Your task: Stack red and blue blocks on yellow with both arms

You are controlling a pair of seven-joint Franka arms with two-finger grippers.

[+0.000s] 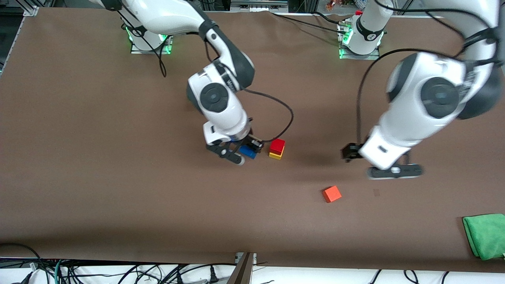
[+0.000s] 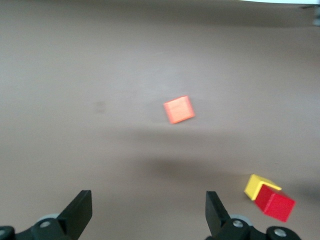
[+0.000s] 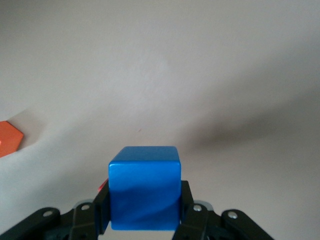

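Green cloth [image 1: 486, 235]: lies folded at the table's edge at the left arm's end, nearest of all to the front camera.

Orange-red cube [image 1: 331, 194]: sits alone on the brown table [image 1: 98, 177], nearer to the front camera than the stack and toward the left arm's end from it; it also shows in the left wrist view [image 2: 179, 109] and at the edge of the right wrist view [image 3: 9, 138].

Left gripper [image 1: 394, 171]: hangs in the air over bare table, toward the left arm's end from the orange-red cube; its jaws stand wide apart with nothing between them, and in the left wrist view [image 2: 149, 210] the orange-red cube shows on the table beyond the fingers [image 2: 79, 209].

Blue block [image 1: 248, 151]: clamped between the jaws of the right gripper [image 1: 244, 152], just beside the stack on the side toward the right arm's end; in the right wrist view [image 3: 145, 187] it fills the space between the two fingers [image 3: 102, 212].

Red block [image 1: 277, 146]: rests on top of the yellow cube [image 1: 275, 155], the two making a short stack near the middle of the table; the left wrist view shows red [image 2: 275, 202] over yellow [image 2: 259, 185], set slightly askew.

Right arm [image 1: 217, 98]: reaches down from its base to the spot beside the stack.
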